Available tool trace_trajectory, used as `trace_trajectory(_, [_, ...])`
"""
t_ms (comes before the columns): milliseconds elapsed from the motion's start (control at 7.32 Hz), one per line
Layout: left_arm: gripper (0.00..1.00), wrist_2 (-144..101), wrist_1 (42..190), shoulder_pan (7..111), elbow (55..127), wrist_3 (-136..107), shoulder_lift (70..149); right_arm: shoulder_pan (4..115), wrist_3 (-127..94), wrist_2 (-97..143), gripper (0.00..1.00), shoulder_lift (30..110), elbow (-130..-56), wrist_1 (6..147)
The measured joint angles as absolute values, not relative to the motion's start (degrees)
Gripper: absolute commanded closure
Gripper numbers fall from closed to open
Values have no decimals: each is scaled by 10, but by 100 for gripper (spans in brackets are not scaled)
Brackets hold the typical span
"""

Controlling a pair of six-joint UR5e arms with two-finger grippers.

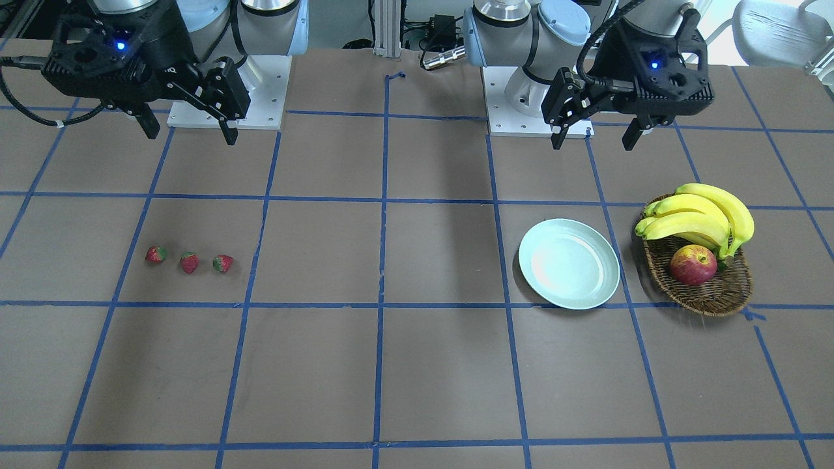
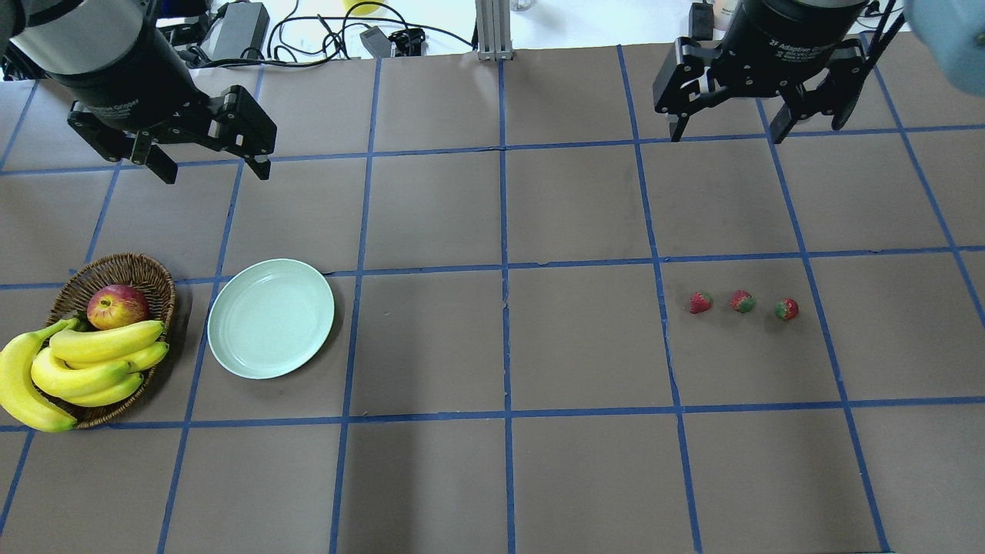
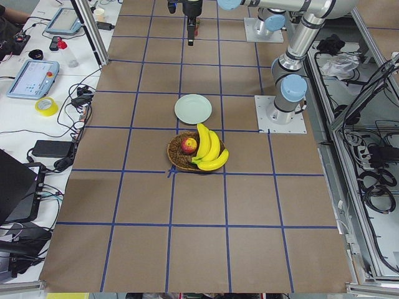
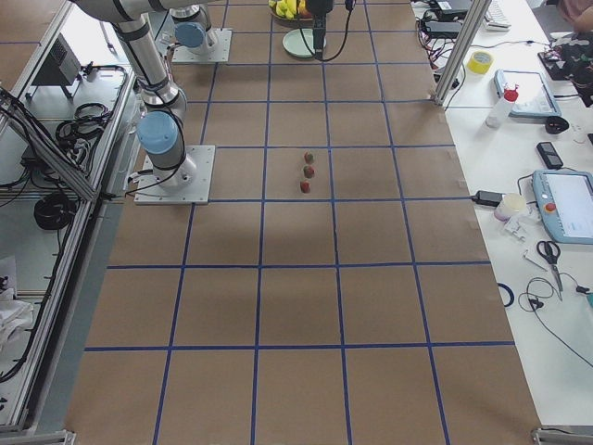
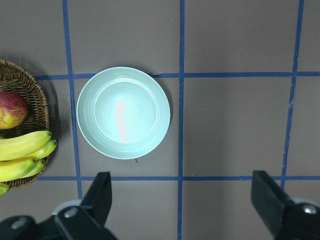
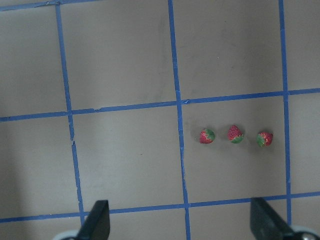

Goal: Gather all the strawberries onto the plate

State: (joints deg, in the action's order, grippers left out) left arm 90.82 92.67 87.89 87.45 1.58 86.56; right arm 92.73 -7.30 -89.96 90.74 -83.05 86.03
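Step zero, nothing picked: three strawberries [image 2: 742, 302] lie in a row on the bench [image 2: 492, 346], well apart from the empty plate [image 2: 271, 318] beside the basket [image 2: 115, 261] of apple [image 2: 117, 306] and bananas [image 2: 85, 362]; left tool [image 2: 214, 171] and right tool [image 2: 726, 132] hang wide open, holding nothing, so next the right tool likely must descend over one berry.

Silver arms [image 3: 296, 40], black pincers [image 2: 215, 175] [image 2: 726, 138] (blue lights [image 1: 120, 45])

Strawberries [image 2: 742, 302] in a row on the robot's right, plate [image 2: 271, 318] way over left, just beside the basket [image 2: 115, 263] holding bananas [image 2: 85, 362] and apple [image 2: 117, 306].
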Motion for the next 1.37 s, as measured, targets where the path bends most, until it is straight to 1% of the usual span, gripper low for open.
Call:
trace_trajectory(683, [0, 908, 926, 879, 874, 16, 867, 925, -71, -899, 0, 905, -839, 859])
trace_trajectory(820, [0, 908, 926, 878, 874, 16, 867, 923, -68, -899, 0, 903, -855, 859])
trace_trajectory(1093, [0, 908, 925, 879, 874, 16, 867, 908, -61, -898, 0, 895, -913, 866])
trace_trajectory(1366, [0, 909, 925, 879, 874, 16, 866, 875, -36, -896, 0, 871, -970, 905])
